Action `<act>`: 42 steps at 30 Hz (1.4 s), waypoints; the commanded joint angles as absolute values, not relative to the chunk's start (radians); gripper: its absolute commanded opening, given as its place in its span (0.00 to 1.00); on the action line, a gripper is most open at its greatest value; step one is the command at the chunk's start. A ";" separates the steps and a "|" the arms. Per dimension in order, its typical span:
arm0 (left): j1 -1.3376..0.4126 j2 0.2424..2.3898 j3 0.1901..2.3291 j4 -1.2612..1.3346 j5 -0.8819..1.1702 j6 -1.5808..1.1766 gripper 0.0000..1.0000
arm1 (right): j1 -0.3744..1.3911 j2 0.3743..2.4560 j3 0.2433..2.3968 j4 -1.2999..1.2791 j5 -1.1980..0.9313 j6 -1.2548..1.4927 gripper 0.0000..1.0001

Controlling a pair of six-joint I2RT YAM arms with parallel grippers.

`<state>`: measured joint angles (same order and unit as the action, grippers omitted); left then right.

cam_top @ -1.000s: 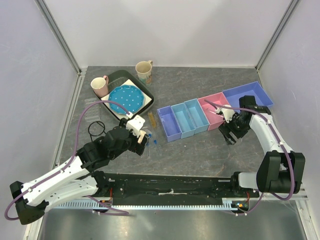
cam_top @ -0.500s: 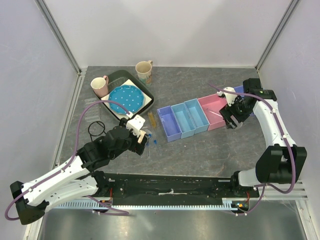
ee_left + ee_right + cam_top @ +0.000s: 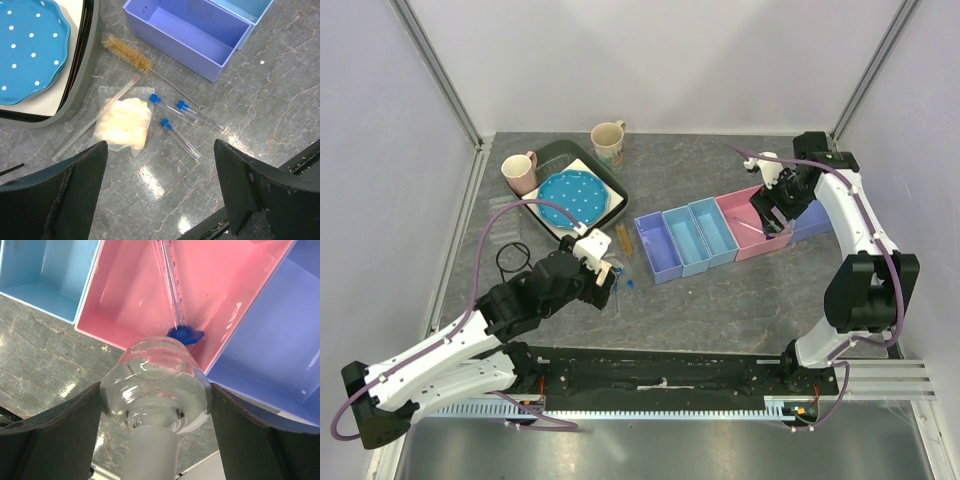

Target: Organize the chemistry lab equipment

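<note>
My right gripper (image 3: 157, 405) is shut on a clear glass flask (image 3: 156, 385) and holds it above the near rim of the pink bin (image 3: 120, 285), which holds a thin graduated pipette (image 3: 167, 277) with a blue end. In the top view this gripper (image 3: 772, 208) hovers over the pink bin (image 3: 745, 243). My left gripper (image 3: 160, 200) is open and empty above the table. Below it lie three blue-capped test tubes (image 3: 180, 137), a bristle brush (image 3: 127, 52), a thin glass rod (image 3: 95, 117) and a bag of cotton (image 3: 124, 124).
A row of bins runs from the purple bin (image 3: 657, 248) through two light blue bins (image 3: 700, 236) to the large blue bin (image 3: 825, 190). A tray with a blue dotted plate (image 3: 570, 197), two mugs (image 3: 519, 172) and a black ring (image 3: 513, 257) stand at the left.
My right arm has carried the flask farther up and back over the pink bin. The left arm has not moved.
</note>
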<state>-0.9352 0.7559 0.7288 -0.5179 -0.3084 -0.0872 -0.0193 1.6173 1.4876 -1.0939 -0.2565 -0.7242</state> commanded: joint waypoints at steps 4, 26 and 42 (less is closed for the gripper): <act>-0.925 0.767 0.718 -0.466 -0.316 -0.048 0.93 | 0.052 1.706 1.601 -1.028 -0.218 -0.696 0.56; -0.899 0.784 0.707 -0.453 -0.331 -0.034 0.93 | 0.109 2.051 1.750 -0.853 -0.025 -0.606 0.64; -0.894 0.787 0.706 -0.453 -0.330 -0.029 0.93 | 0.118 2.076 1.727 -0.825 -0.035 -0.575 0.98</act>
